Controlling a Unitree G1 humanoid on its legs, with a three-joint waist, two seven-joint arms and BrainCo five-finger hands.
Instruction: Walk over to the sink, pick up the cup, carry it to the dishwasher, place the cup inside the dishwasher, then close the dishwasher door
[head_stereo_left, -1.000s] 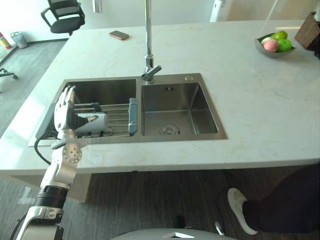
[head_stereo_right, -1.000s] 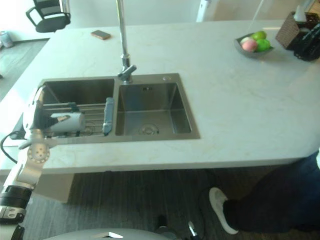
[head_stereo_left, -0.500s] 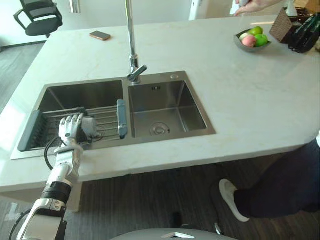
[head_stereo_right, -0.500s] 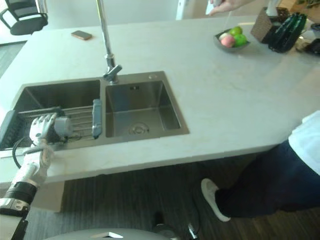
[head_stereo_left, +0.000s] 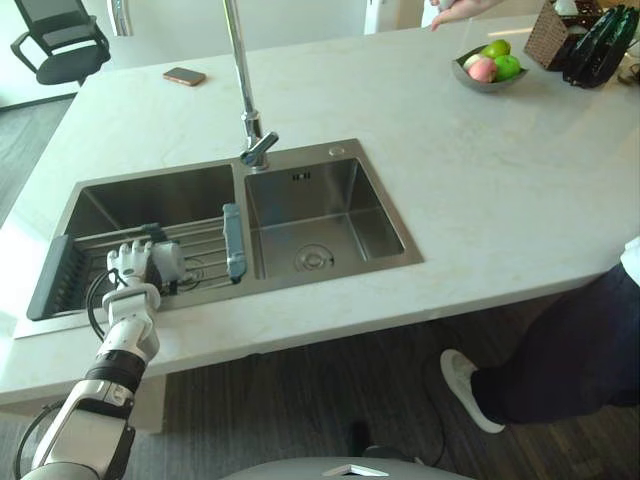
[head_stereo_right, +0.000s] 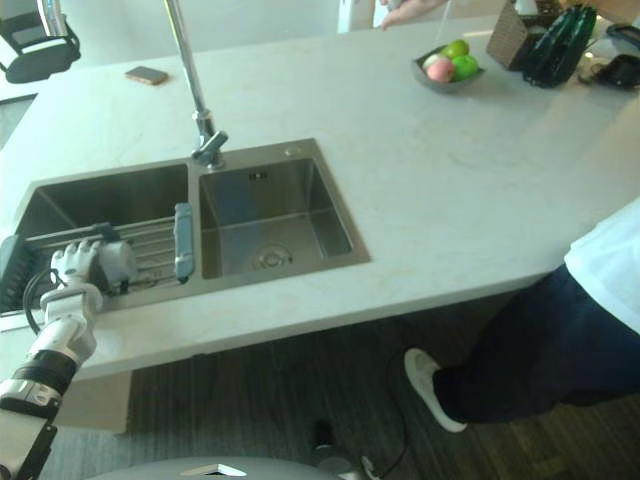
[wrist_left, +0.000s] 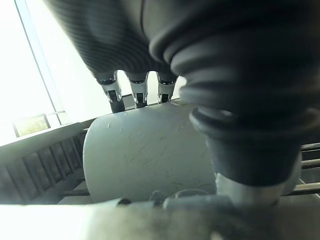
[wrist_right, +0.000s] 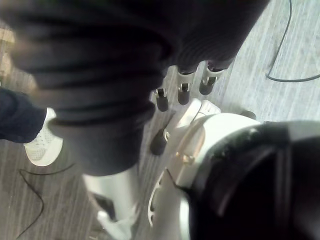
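Note:
A white cup (head_stereo_left: 171, 263) lies on its side on the wire rack (head_stereo_left: 205, 243) across the left basin of the steel sink (head_stereo_left: 330, 151). My left hand (head_stereo_left: 134, 264) reaches in from the near counter edge. Its fingers (wrist_left: 138, 93) and thumb are spread open beside the cup (wrist_left: 150, 150). My right hand (wrist_right: 182, 92) hangs low over the floor, with relaxed fingers holding nothing.
A tall faucet (head_stereo_left: 246, 95) rises between the two basins. On the counter lie a phone (head_stereo_left: 185, 76), a fruit bowl (head_stereo_left: 486, 68), a wicker basket (head_stereo_left: 553, 36) and dark bottles (head_stereo_left: 601, 42). A person (head_stereo_left: 570, 350) stands at the counter's near right corner.
The left hand, raised and open beside the cup a second ago, has come down and its fingers are still open. The camera has shifted, so the whole scene moved in view.

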